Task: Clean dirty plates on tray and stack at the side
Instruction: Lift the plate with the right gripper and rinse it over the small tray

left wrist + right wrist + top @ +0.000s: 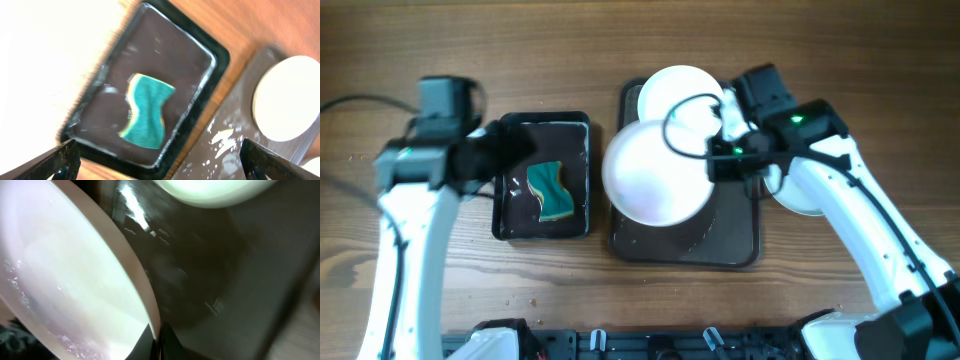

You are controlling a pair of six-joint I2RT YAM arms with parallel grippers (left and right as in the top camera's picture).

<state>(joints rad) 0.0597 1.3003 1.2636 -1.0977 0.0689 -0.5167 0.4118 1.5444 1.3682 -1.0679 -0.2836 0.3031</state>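
Observation:
My right gripper [718,165] is shut on the rim of a large white plate [655,172] and holds it lifted and tilted over the dark tray [735,235]. In the right wrist view the plate [65,275] fills the left and my fingers [159,340] pinch its edge. A second white plate [678,92] lies at the tray's back; it also shows in the right wrist view [215,190] and in the left wrist view [287,97]. My left gripper [160,160] is open above a black tub [582,130] holding a teal sponge [550,190], which the left wrist view [146,114] shows too.
Another white plate [798,195] lies on the table right of the tray, partly under my right arm. The tray surface [220,150] looks wet with white streaks. Wooden table [880,80] all round.

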